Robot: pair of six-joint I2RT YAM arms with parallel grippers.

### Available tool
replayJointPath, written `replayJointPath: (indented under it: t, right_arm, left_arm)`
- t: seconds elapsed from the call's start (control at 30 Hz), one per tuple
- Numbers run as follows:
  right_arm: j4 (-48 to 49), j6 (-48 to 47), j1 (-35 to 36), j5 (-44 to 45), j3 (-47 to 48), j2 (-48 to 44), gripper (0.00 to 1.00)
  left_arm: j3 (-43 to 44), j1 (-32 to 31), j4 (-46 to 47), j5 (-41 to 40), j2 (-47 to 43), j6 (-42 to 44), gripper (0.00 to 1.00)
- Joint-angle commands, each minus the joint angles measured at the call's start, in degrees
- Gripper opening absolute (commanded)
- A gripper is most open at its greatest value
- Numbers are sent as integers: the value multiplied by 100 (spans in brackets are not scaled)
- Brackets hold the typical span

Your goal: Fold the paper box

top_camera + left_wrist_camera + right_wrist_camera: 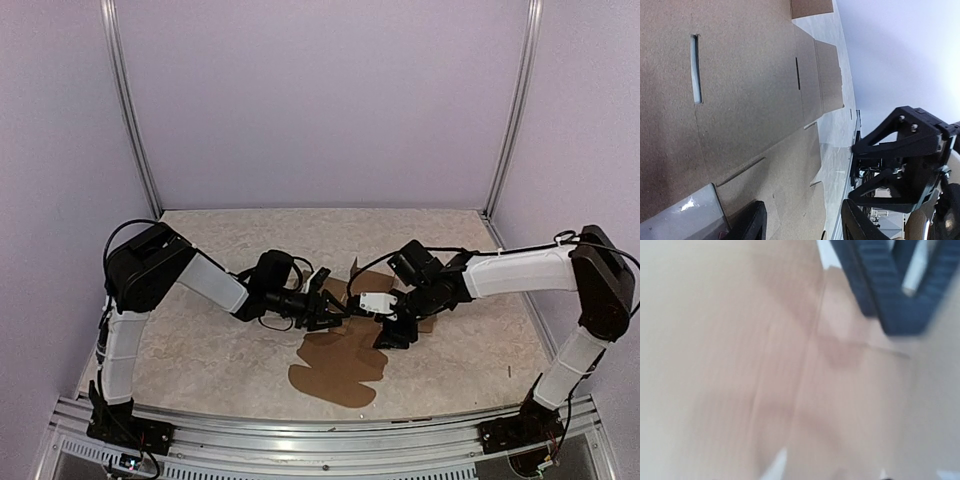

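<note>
The paper box (338,368) is a flat brown cardboard sheet in the middle of the table, with rounded tabs toward the front and one flap (357,271) raised at the back. My left gripper (328,312) hangs low over the sheet's left part. In the left wrist view it is open (805,226), and the cardboard (745,100), with its slots and its edge, lies between the fingers. My right gripper (393,332) is low over the sheet's right part and also shows in the left wrist view (905,160). The right wrist view is blurred and filled with cardboard (765,380); its own fingers do not show clearly.
The beige tabletop (200,350) is enclosed by lilac walls with metal posts (130,110) at the back corners. An aluminium rail (300,440) runs along the near edge by the arm bases. The two grippers are close together, almost tip to tip.
</note>
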Motion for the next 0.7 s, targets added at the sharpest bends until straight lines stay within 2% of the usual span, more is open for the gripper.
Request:
replayJointPath:
  t: [0.0,0.17,0.3,0.5,0.67]
  right_arm:
    - [-1083,-940,-190,-246,-217,-824,67]
    - [-1281,-1816,-257,131,-544,-1374,68]
    - [-756,-2442,-250,568,-841,-1645,68]
    - [25,-3079,-125,1064,-938,-1289,68]
    - [577,-3443,84,1260,-1074,-988,67]
  left_arm:
    - [-108,60,-1723,-663,426,452,50]
    - [339,69,-2759,-721,410,1479,49]
    - [861,60,-4019,-845,508,2476,48]
    - [1490,60,-5381,-883,790,3623,46]
    - [1655,60,-5711,-1053,997,3899,42]
